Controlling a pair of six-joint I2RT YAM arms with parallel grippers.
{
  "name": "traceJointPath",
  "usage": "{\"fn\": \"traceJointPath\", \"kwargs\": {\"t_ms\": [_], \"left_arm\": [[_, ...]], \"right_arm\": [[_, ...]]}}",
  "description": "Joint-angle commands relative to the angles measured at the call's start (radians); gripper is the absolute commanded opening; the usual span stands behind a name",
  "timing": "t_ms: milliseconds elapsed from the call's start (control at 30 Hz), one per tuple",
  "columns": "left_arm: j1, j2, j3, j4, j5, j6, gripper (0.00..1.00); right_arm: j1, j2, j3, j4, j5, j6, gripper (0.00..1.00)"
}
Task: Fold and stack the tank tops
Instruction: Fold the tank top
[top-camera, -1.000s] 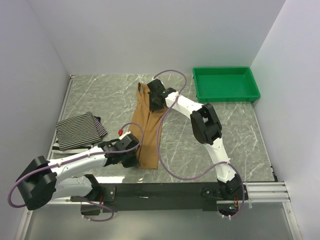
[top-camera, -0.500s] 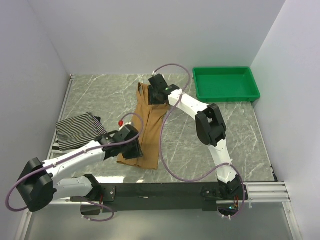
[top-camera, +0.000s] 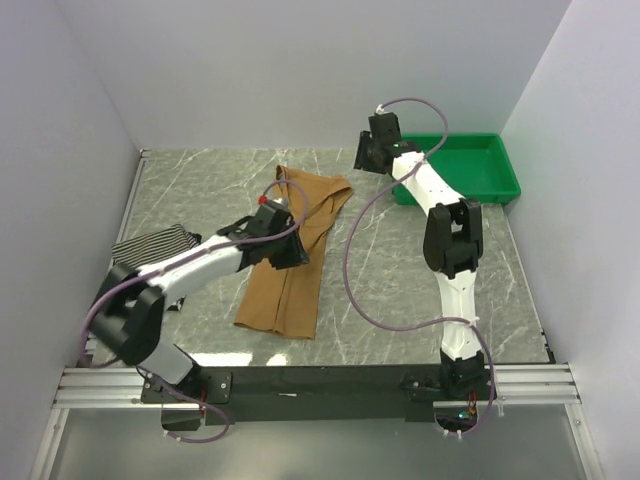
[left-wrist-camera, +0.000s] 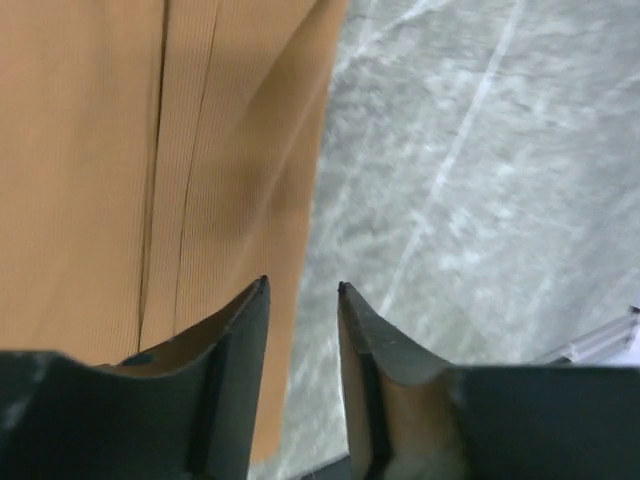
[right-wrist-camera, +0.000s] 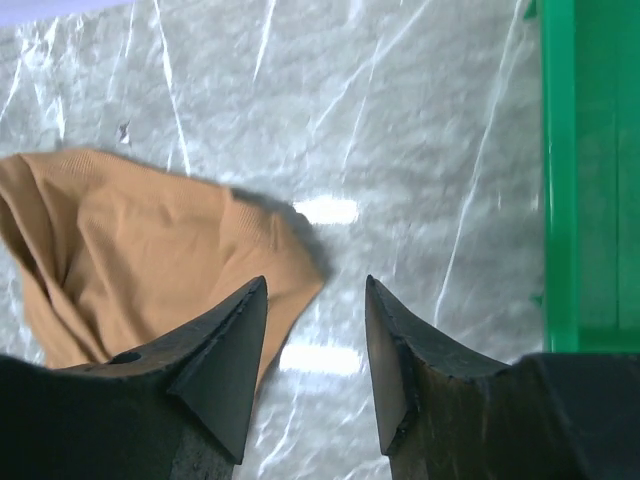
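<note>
The plain tan-brown tank top (top-camera: 292, 262) lies lengthwise in the middle of the table, its far end spread to the right. My left gripper (top-camera: 290, 256) hovers over the top's right edge, open and holding nothing. In the left wrist view the tan cloth (left-wrist-camera: 150, 170) fills the left side, and the left gripper (left-wrist-camera: 300, 288) shows bare marble between its fingers. My right gripper (top-camera: 366, 158) is raised at the back, off the tan top's far corner (right-wrist-camera: 130, 250). It (right-wrist-camera: 315, 280) is open and empty. A thin-striped tank top (top-camera: 150, 247) lies at the left, partly hidden by my left arm.
A green plastic tray (top-camera: 452, 168) stands at the back right; its rim (right-wrist-camera: 556, 170) shows just right of my right gripper. White walls close in the table on three sides. A purple cable loops from each arm.
Both grippers have opened and let go of the tan top. The left arm swung from its near end up to its middle. The right arm lifted and moved right toward the tray. The top's far end spread wider.
</note>
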Motion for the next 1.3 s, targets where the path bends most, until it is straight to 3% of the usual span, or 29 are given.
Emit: {"fn": "traceJointPath", "kwargs": {"t_ms": [0,100,333,567,900,1100,1267], "left_arm": [[-0.005,0.09,0.068,0.082,0.03,0.038,0.41],[-0.012,0.148,0.068,0.106,0.028,0.043,0.47],[-0.058,0.269,0.076,0.103,0.016,0.051,0.41],[-0.103,0.295,0.063,0.08,-0.001,0.063,0.39],[-0.123,0.321,0.039,0.034,0.016,0.108,0.33],[-0.129,0.312,0.014,0.024,0.031,0.12,0.32],[-0.129,0.303,-0.004,0.019,0.047,0.127,0.32]], "right_arm": [[0.019,0.05,0.066,0.022,-0.098,-0.058,0.52],[0.018,0.087,0.095,0.037,-0.105,-0.072,0.54],[0.018,0.159,0.156,0.04,-0.14,-0.083,0.55],[0.019,0.182,0.123,0.056,-0.141,-0.095,0.54],[0.019,0.172,0.098,0.043,-0.145,-0.086,0.32],[0.018,0.153,0.074,0.048,-0.134,-0.109,0.49],[0.019,0.132,0.029,0.069,-0.154,-0.119,0.51]]}}
